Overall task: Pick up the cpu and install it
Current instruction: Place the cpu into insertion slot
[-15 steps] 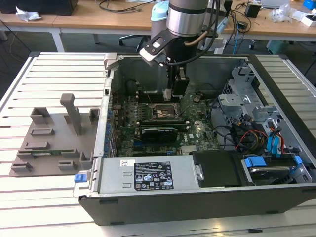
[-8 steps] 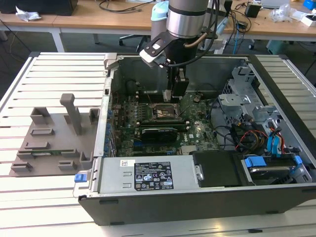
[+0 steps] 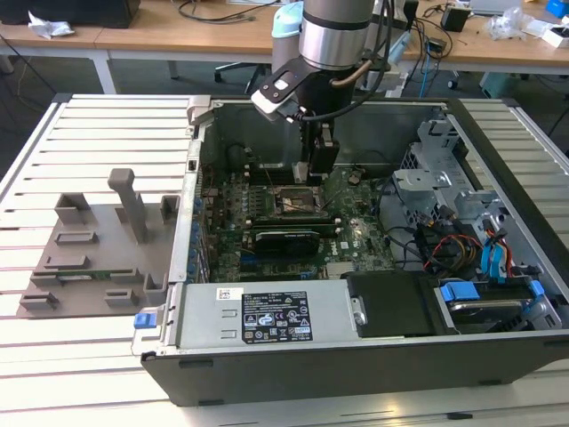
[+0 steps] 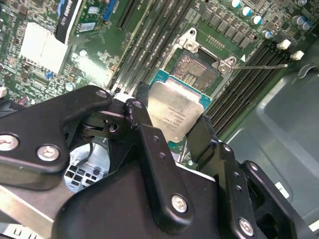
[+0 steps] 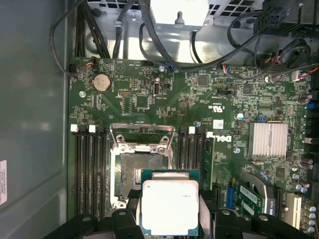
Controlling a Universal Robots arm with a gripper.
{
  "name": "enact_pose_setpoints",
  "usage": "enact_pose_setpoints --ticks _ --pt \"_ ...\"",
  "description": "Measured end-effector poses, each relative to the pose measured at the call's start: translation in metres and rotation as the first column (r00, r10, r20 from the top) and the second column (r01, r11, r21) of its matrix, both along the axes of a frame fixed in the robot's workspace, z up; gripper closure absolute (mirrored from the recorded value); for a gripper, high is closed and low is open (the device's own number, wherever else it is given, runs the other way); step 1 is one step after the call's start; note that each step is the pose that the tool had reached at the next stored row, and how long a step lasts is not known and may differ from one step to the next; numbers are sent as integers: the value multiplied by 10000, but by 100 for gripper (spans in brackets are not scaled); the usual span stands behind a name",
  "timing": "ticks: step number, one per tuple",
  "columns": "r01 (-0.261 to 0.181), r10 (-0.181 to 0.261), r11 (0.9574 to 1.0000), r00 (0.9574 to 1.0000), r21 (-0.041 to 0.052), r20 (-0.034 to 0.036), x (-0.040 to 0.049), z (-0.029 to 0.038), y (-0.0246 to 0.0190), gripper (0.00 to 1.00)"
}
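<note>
Black finger links of the gripper (image 4: 172,119) sit closest to the lens in the second wrist view. Between them I see the cpu (image 4: 175,110), pinched by two opposite edges with its pale metal top facing the camera. The jaws are clamped on the chip, and I judge it to be carried above the board, not seated.

What matters from my seat is the offset between the chip and the socket (image 5: 138,169). In both wrist views the cpu covers one side of the socket's opening. The rest of the dark contact field shows beyond the chip's edge, on the side where the hinged metal frame (image 5: 142,133) is swung open. The chip's edges look about parallel to the socket's edges, so I read the gap as a sideways shift more than a twist. How high the chip hangs over the contacts I cannot tell.

The socket lies near the middle of the motherboard (image 5: 209,94), between two banks of memory slots (image 5: 89,169). In the exterior view the arm reaches down into the open computer case (image 3: 498,356), toward its rear wall. A grey fixture plate (image 3: 93,258) rests on the slatted table (image 3: 89,374) near the exterior view's left edge, well apart from the gripper.
</note>
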State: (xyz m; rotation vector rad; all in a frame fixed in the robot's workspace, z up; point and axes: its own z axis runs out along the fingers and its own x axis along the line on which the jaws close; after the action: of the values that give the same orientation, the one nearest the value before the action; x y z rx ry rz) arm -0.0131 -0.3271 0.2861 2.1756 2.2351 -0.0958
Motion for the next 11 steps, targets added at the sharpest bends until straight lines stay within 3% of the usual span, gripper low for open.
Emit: enact_pose_setpoints --ticks 8,11 --pt "-19 19 10000 10000 -23 -1 -61 -95 62 45" --pt "-45 45 10000 10000 -20 0 -72 -130 117 45"
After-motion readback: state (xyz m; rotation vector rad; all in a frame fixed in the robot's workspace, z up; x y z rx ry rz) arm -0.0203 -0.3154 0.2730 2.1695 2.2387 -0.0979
